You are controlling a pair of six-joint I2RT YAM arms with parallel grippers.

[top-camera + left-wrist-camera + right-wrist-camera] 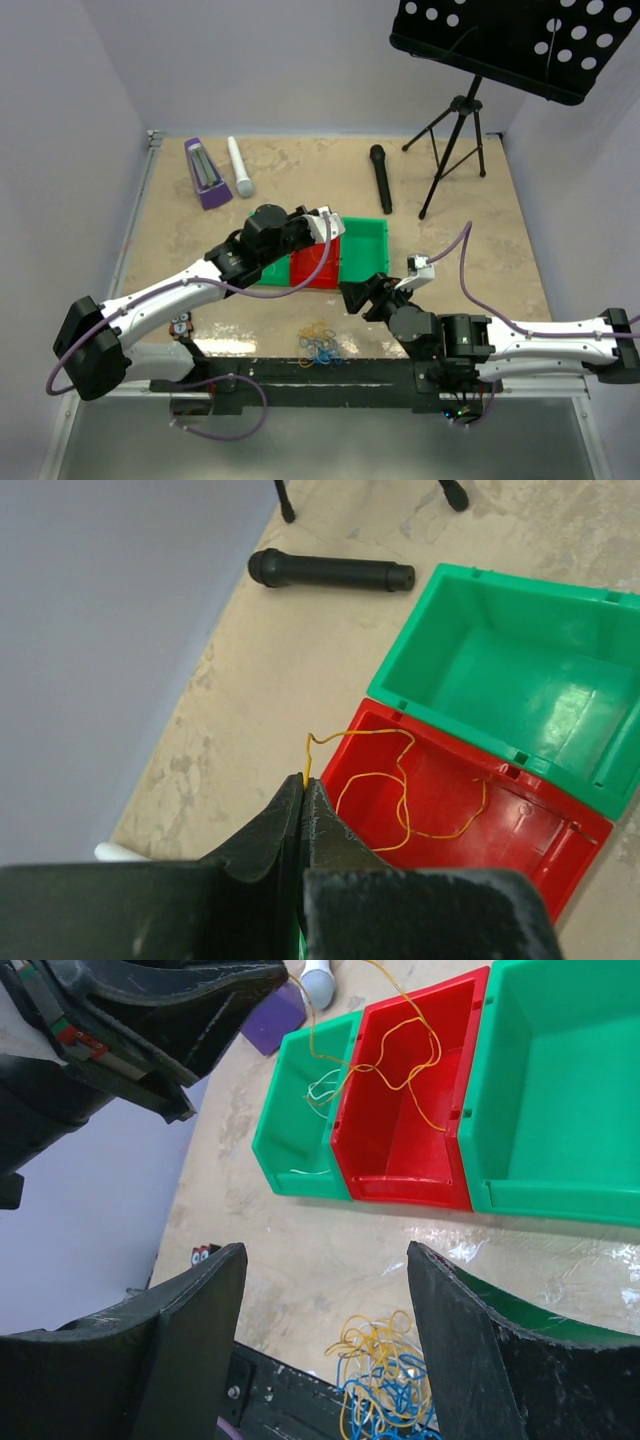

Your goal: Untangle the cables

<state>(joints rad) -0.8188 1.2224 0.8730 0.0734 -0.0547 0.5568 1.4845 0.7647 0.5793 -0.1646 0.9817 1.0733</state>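
The cables lie as a small tangle of blue, orange-yellow and white loops at the table's near edge, also seen in the right wrist view. My left gripper is shut on one orange-yellow wire, which dangles over the red bin. From above, that gripper hovers over the bins. My right gripper stands open, nothing between its fingers, just above and beyond the tangle; from above it sits in front of the bins. A white wire lies in the small green bin.
Three bins stand side by side: small green, red, large green. A black microphone, a white microphone and a purple metronome lie farther back. A music stand tripod stands back right.
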